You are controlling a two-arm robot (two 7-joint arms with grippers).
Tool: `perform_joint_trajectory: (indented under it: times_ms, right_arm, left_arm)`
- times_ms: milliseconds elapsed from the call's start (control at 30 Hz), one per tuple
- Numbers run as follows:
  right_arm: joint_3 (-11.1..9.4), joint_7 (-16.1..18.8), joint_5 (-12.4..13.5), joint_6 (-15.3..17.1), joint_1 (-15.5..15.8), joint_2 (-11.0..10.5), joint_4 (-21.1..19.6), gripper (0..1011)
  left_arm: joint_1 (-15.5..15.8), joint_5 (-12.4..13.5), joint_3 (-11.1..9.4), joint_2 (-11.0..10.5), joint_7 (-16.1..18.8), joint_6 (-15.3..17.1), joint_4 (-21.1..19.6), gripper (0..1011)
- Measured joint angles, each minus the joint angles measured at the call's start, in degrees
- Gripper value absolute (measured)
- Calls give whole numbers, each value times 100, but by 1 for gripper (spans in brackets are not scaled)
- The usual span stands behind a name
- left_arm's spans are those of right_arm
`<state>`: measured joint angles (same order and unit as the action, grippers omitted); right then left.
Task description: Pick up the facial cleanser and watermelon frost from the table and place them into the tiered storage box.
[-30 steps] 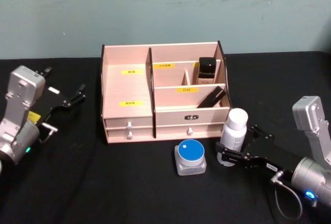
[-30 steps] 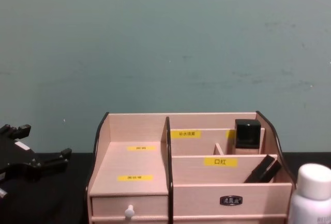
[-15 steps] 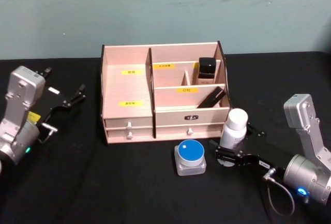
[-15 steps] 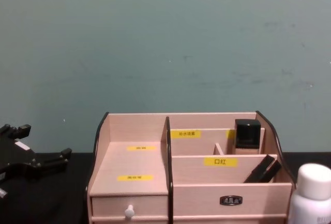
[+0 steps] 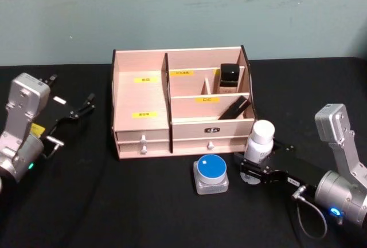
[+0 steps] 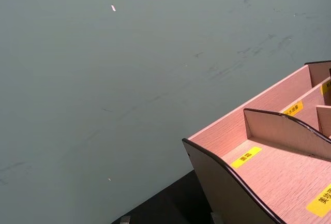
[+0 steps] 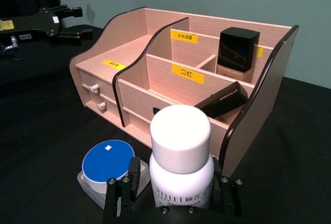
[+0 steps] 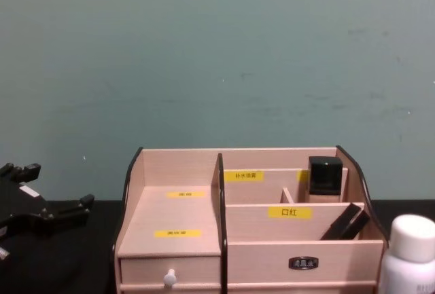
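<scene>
My right end effector point(image 5: 261, 160) sits low on the black surface point(image 5: 143, 202), its jaws standing either side of the facial cleanser point(image 5: 259, 144). In the right wrist view a sliver of gap shows between one finger point(image 7: 133, 176) and the bottle wall, so I read it as released, bracketing the bottle rather than clamping it. The facial cleanser point(image 7: 181, 162) is a white bottle with a white cap. It stands upright on the surface just in front of the tiered storage box's right front corner.

Just beside the bottle, on its left, is the watermelon frost point(image 5: 211, 173), a small clear jar with a round blue lid. It rests on the surface in front of the box's drawers. The wrist view shows the jar point(image 7: 107, 166) close to my finger; I cannot tell whether they touch.

The tiered storage box point(image 5: 140, 96) stands behind both items. A black bottle point(image 5: 229, 77) stands upright in its rear right compartment. A dark flat item point(image 5: 235, 109) leans tilted in the compartment in front of that. The wide left compartment carries two yellow labels.

My left end effector point(image 5: 86, 103) hangs well apart, off to the box's left, with its fingers spread and holding nothing.
</scene>
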<state>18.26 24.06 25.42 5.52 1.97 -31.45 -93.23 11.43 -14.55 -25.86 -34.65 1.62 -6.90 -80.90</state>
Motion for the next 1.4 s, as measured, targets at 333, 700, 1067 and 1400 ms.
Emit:
perform_joint_trajectory:
  times_ms: [333,700,1067,1400]
  right_arm:
    - [-6,-2,9,0,4,-5,-3,603]
    - [-7,-1,16,-3,7,-5,-6,603]
    - [-176,-44,30,-79,164,-80,-334,603]
    - [-240,-9,227,128,46,-147,-881,603]
  left_arm:
    - [0,0,0,0,0,0,0,1002]
    - [0,0,0,0,0,0,0,1001]
    - [0,0,0,0,0,0,0,1001]
    - [0,0,0,0,0,0,0,1001]
